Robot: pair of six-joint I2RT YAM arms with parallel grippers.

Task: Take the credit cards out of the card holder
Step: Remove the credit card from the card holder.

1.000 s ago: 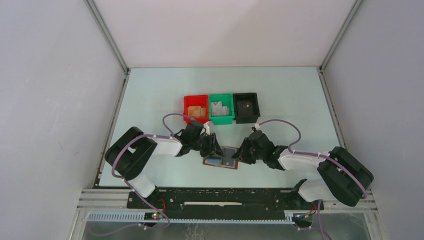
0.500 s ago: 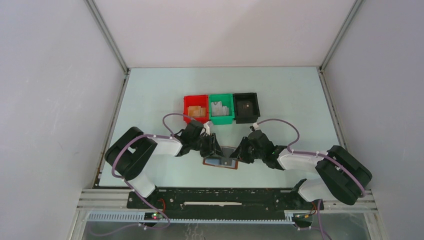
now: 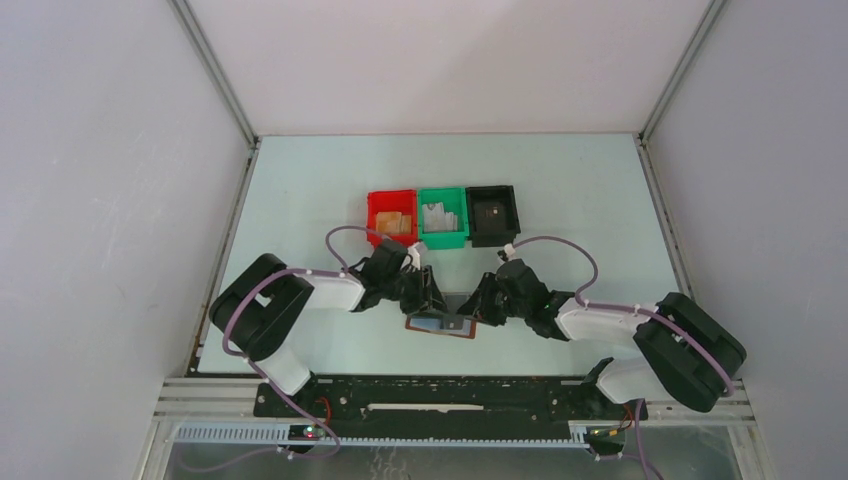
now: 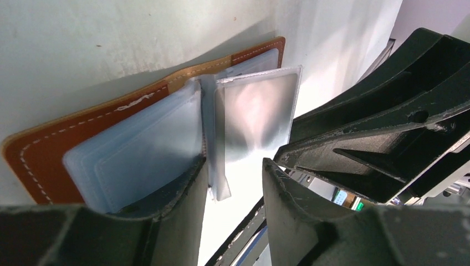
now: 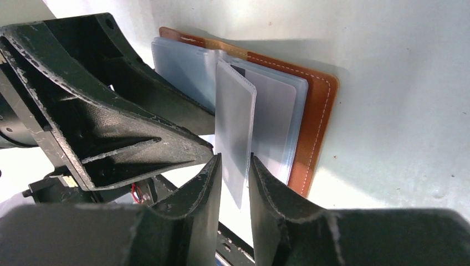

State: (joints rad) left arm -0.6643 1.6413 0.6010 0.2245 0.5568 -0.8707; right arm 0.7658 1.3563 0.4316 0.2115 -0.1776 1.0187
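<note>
The card holder [image 3: 441,326] lies open on the table, brown leather with blue-grey clear sleeves [image 4: 138,149]. One sleeve [image 5: 235,127] stands upright from the spine, and its grey face [image 4: 255,111] shows in the left wrist view. I cannot make out a credit card apart from the sleeves. My left gripper [image 3: 430,297] is open, its left finger [image 4: 177,205] resting on the flat sleeves. My right gripper [image 3: 472,306] has its jaws narrowly apart around the upright sleeve's free edge, with a gap still showing [image 5: 235,177].
A red bin [image 3: 391,218] with tan blocks, a green bin [image 3: 442,216] and a black bin [image 3: 493,214] stand in a row just behind the grippers. The two grippers face each other closely over the holder. White walls enclose the table.
My right gripper has slid a little left toward the holder, onto the upright sleeve. The left gripper and the holder have stayed put.
</note>
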